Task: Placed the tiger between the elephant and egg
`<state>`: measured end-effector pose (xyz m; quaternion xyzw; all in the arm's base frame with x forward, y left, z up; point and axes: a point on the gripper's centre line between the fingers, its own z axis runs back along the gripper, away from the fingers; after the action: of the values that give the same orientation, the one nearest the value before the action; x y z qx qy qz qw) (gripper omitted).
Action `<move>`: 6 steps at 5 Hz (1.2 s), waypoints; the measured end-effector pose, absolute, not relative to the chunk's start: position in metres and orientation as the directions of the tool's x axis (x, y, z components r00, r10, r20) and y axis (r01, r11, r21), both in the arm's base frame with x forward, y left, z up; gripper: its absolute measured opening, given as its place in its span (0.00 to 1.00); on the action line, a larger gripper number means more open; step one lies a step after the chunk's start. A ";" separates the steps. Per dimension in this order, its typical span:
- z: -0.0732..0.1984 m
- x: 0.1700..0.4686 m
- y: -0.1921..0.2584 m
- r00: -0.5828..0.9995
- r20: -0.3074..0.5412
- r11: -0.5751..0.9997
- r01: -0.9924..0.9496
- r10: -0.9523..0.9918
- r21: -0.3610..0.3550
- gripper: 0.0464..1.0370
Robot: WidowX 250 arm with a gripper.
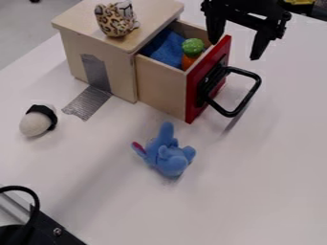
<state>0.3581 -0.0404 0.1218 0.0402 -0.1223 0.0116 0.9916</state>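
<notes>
My gripper (pixel 237 40) hangs at the top right, above and behind the red drawer front, with its two fingers spread wide and nothing between them. A spotted plush (pixel 116 20), seemingly the tiger, sits on top of the wooden drawer box, left of the gripper. The blue elephant (pixel 168 155) lies on the white table in front of the drawer. At the left, a rounded cream thing with a black band (pixel 38 120) rests on the table; whether it is the egg I cannot tell.
The wooden box (pixel 99 52) has its drawer pulled out, showing a red front (pixel 207 81) and black handle (pixel 239 91). Inside lie a blue cloth (pixel 167 47) and a green-and-orange toy (pixel 193 48). Grey tape (pixel 89 101) holds the box. Black equipment (pixel 48 227) occupies the lower left corner.
</notes>
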 end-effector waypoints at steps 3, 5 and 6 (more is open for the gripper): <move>0.156 0.346 0.036 0.978 0.204 0.998 -0.051 0.043 0.034 0.96; 0.190 0.325 0.094 0.965 0.243 0.993 -0.112 0.099 0.041 0.96; 0.184 0.326 0.114 0.966 0.227 0.988 -0.144 0.127 0.060 0.96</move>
<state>0.3265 0.1144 0.1836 0.0382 -0.1118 0.0683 0.9906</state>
